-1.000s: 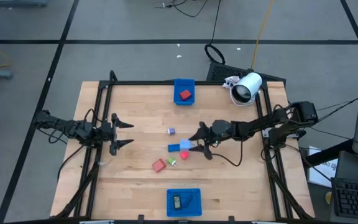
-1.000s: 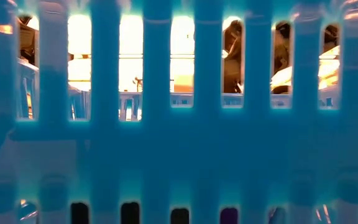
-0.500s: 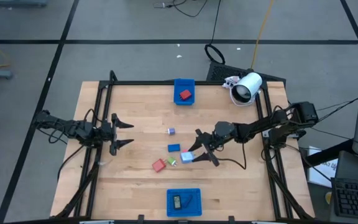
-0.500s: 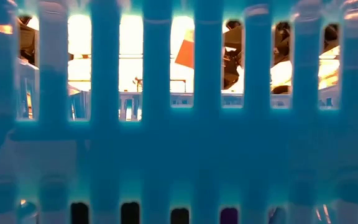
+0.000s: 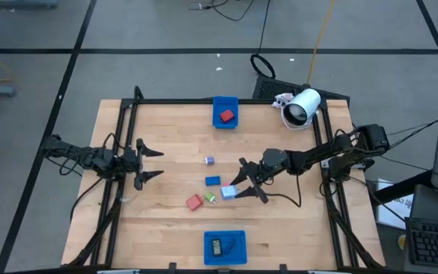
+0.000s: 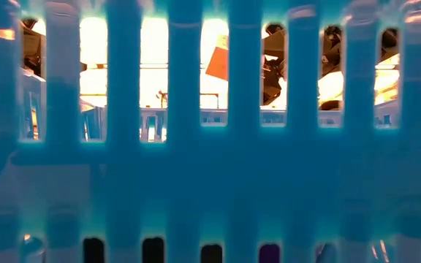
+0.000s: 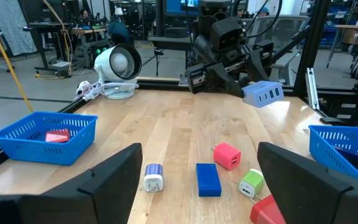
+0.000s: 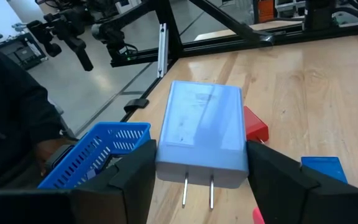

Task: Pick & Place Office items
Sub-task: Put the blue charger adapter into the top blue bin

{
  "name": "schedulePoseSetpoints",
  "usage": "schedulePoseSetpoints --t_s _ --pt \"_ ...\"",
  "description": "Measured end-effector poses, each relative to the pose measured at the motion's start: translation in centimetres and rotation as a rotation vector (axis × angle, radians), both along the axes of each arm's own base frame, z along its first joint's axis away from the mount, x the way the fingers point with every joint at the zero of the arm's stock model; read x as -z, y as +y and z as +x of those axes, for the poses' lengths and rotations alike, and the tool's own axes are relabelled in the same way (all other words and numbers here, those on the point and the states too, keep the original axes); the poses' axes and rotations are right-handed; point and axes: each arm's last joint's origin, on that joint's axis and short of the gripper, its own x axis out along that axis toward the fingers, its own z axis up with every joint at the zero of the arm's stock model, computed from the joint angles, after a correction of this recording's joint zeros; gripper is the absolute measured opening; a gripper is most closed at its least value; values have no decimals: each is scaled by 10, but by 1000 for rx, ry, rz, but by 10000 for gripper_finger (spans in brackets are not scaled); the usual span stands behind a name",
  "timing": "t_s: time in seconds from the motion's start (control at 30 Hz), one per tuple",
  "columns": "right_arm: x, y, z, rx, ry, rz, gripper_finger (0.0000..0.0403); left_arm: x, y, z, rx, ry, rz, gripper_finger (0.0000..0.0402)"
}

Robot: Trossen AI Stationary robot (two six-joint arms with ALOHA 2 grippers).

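Up close, the pale blue plastic plug block (image 8: 202, 134) with two metal prongs has faint print on its face — too small to read. The right gripper (image 5: 243, 188) has its fingers (image 8: 138, 180) closed snugly on its sides, holding it above the wooden table (image 5: 173, 144), near the middle. Below it lie a blue block (image 5: 213, 181), a pink cube (image 7: 227, 156) and a green bit (image 7: 251, 183). The left gripper (image 5: 147, 164) waits at the table's left side, fingers wide apart — holding nothing.
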Motion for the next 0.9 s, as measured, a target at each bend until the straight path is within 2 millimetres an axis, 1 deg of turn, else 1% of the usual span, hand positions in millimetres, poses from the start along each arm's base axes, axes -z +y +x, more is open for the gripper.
schedulePoseSetpoints --t_s 0.3,0.73,0.9 --pt "0 0 0 7 0 -2 212 0 0 0 0 0 0 303" --pt "-1 0 0 3 -17 -17 212 0 0 0 0 0 0 326" --pt "-1 0 0 1 -16 -17 212 0 0 0 0 0 0 325"
